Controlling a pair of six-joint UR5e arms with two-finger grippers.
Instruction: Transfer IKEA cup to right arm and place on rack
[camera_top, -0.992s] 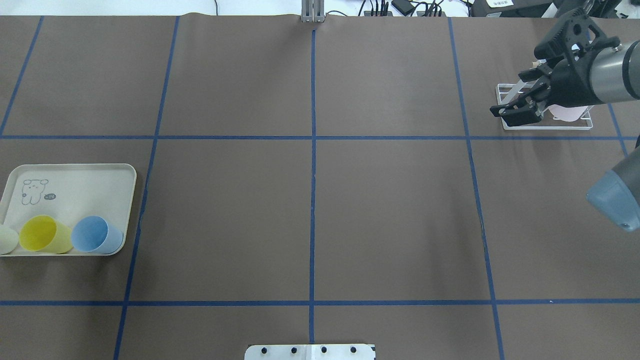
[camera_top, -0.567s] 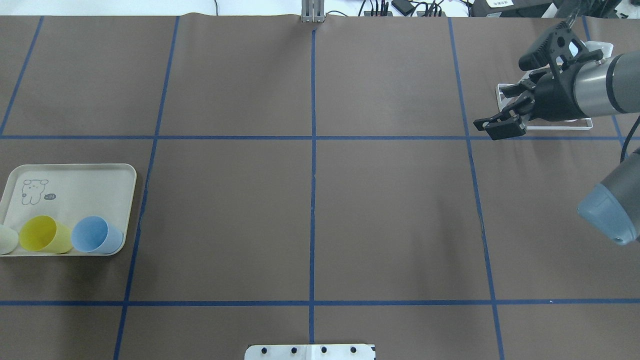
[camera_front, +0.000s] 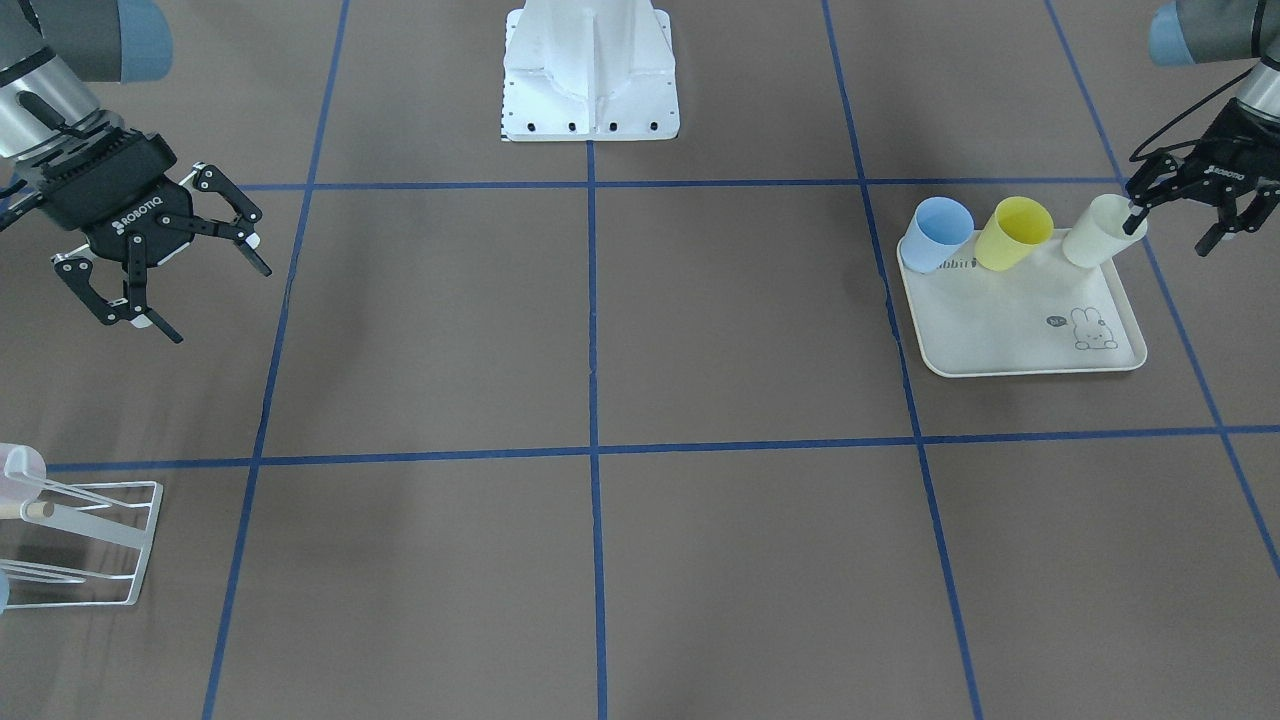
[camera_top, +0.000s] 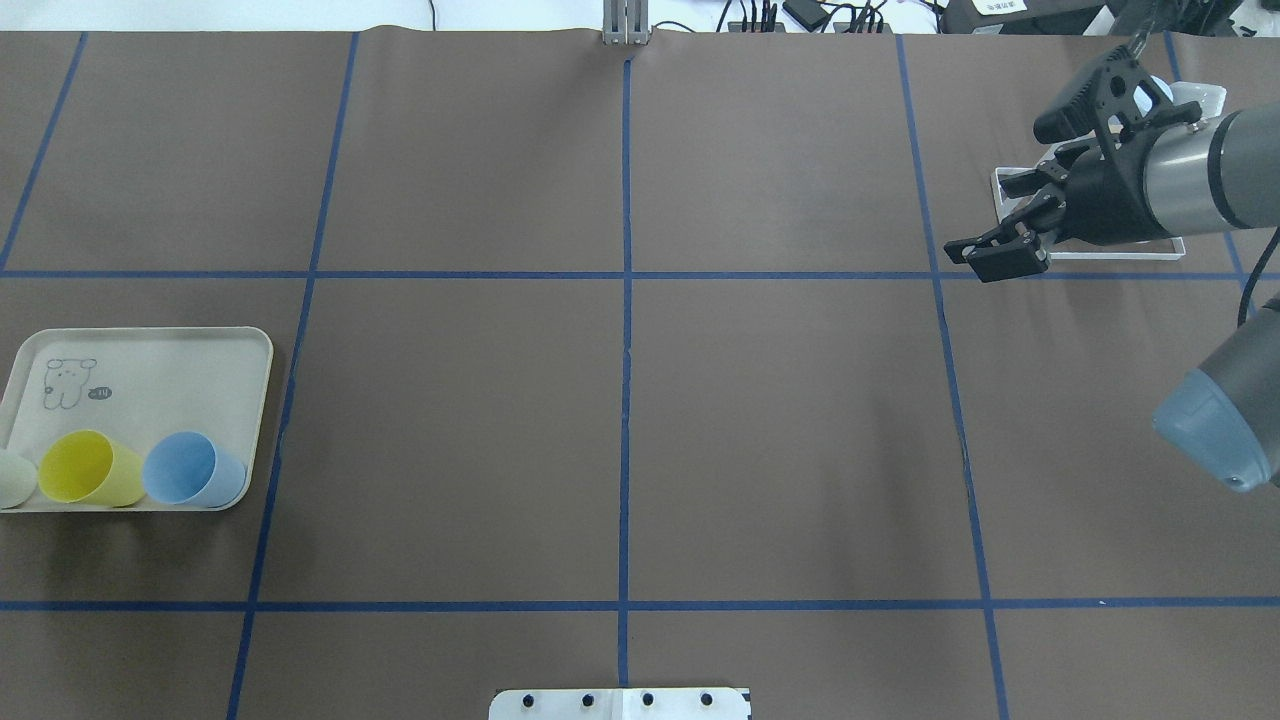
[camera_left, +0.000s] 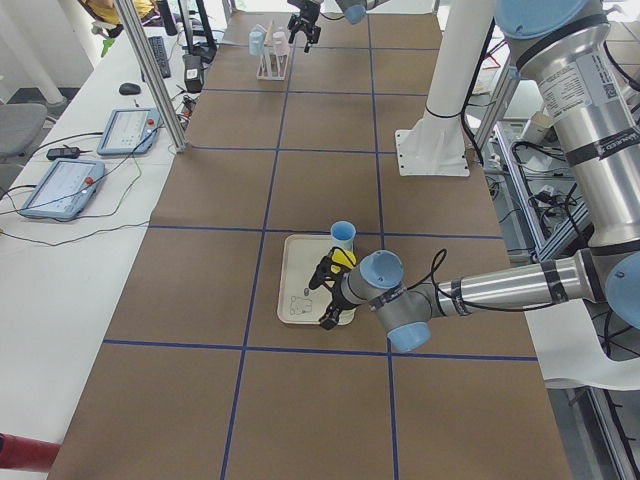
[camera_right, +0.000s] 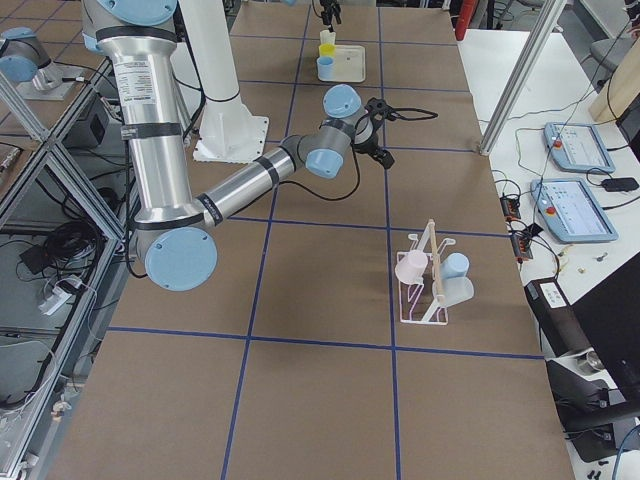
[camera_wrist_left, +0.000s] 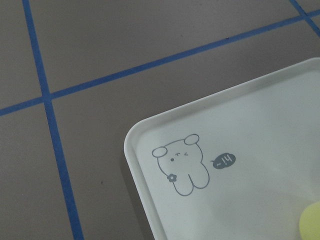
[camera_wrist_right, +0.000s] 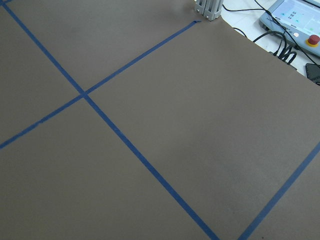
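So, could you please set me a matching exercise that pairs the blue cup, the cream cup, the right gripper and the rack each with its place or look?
1 blue cup
2 cream cup
3 right gripper
4 rack

A open, over bare table
B white wire frame
C on the tray, by the left gripper
D on the tray, farthest from that gripper

Pairs: 1-D, 2-C, 3-A, 4-B
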